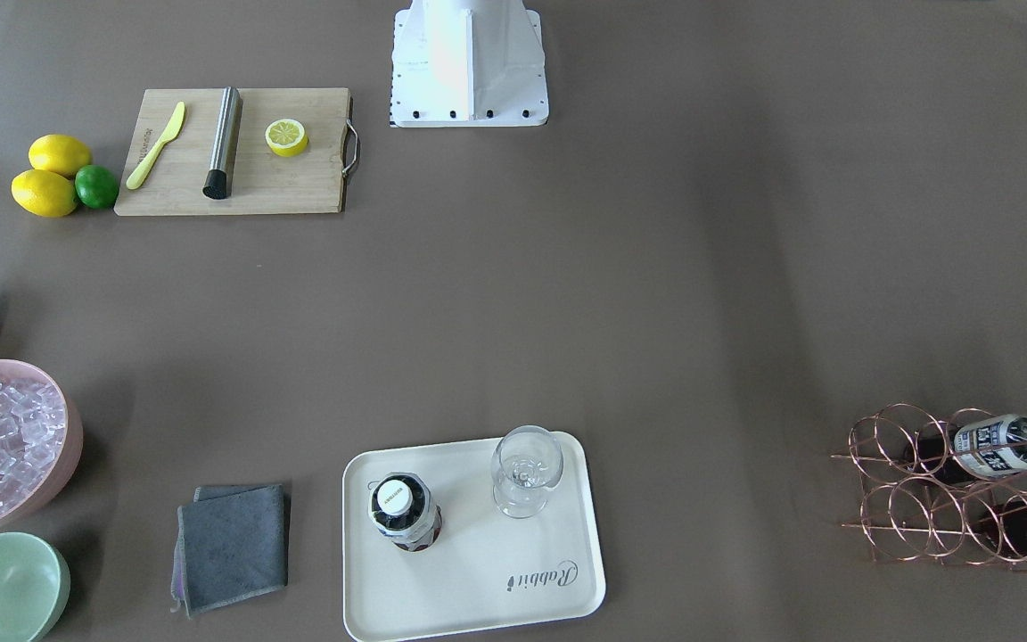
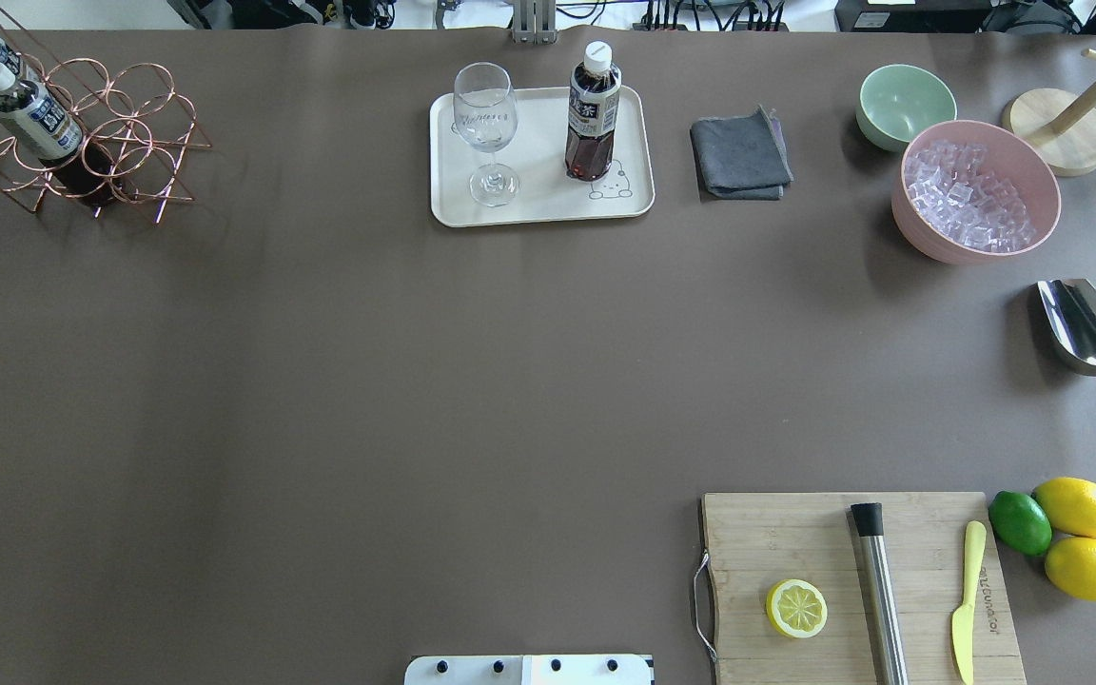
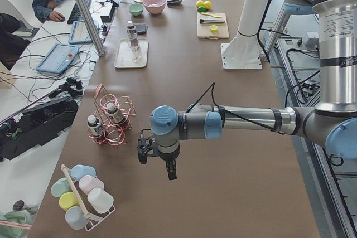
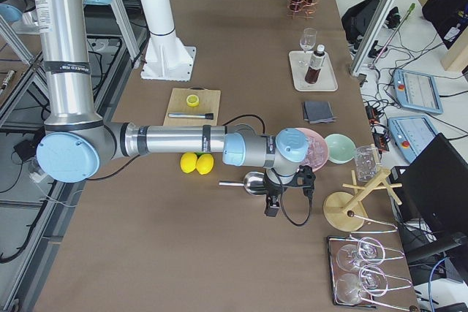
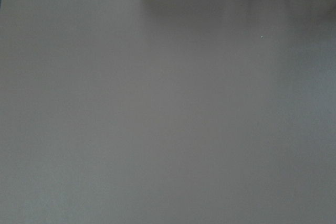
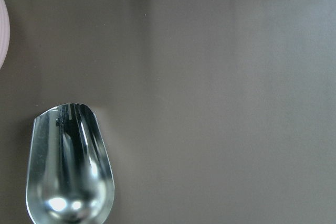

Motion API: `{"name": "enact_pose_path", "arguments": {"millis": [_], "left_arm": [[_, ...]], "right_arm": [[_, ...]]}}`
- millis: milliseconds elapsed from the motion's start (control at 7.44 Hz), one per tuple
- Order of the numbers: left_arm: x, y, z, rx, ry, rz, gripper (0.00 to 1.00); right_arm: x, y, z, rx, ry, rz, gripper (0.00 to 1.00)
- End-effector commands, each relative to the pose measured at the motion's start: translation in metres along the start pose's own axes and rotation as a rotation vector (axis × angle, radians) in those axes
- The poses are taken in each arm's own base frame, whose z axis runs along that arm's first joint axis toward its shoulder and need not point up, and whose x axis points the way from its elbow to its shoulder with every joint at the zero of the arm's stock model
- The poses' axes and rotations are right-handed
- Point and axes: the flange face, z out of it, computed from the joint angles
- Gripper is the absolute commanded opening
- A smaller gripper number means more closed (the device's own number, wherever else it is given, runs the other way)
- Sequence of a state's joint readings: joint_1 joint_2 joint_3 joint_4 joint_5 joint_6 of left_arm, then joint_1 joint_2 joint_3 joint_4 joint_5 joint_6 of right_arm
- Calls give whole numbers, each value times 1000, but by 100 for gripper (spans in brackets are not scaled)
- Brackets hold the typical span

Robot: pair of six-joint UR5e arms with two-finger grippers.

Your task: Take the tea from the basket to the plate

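One tea bottle point(image 2: 593, 114) stands upright on the cream plate point(image 2: 538, 211) at the table's far middle, next to a stemmed glass point(image 2: 486, 133). It also shows in the front-facing view point(image 1: 404, 510) on the plate point(image 1: 478, 606). The copper wire basket point(image 2: 120, 143) sits at the far left and holds two more tea bottles point(image 2: 34, 119). My left gripper point(image 3: 157, 164) hangs over bare table past the basket, seen only in the exterior left view. My right gripper point(image 4: 287, 199) hangs above the metal scoop, seen only in the exterior right view. Both are open.
A pink bowl of ice point(image 2: 976, 190), a pale green bowl point(image 2: 905, 105), a grey cloth point(image 2: 740, 154) and a metal scoop point(image 2: 1086, 333) lie at the right. A cutting board point(image 2: 795, 542) with a lemon half, muddler and knife sits near right, with lemons point(image 2: 1081, 506) beside it.
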State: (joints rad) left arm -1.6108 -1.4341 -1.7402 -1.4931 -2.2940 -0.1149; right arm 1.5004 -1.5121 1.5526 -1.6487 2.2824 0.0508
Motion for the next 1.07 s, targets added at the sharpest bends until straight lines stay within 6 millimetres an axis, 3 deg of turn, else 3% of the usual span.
{"name": "enact_pose_path", "arguments": {"millis": [0, 134, 403, 940], "left_arm": [[4, -5, 0, 56, -18, 69, 98], [-1, -5, 6, 45, -16, 60, 98], [-2, -5, 7, 45, -15, 62, 98], [11, -11, 22, 10, 9, 89, 98]], "right_arm": [[-9, -1, 6, -11, -3, -15, 100], [-14, -7, 0, 1, 3, -29, 100], [-12, 0, -15, 32, 20, -30, 100], [-3, 9, -5, 12, 15, -7, 100]]}}
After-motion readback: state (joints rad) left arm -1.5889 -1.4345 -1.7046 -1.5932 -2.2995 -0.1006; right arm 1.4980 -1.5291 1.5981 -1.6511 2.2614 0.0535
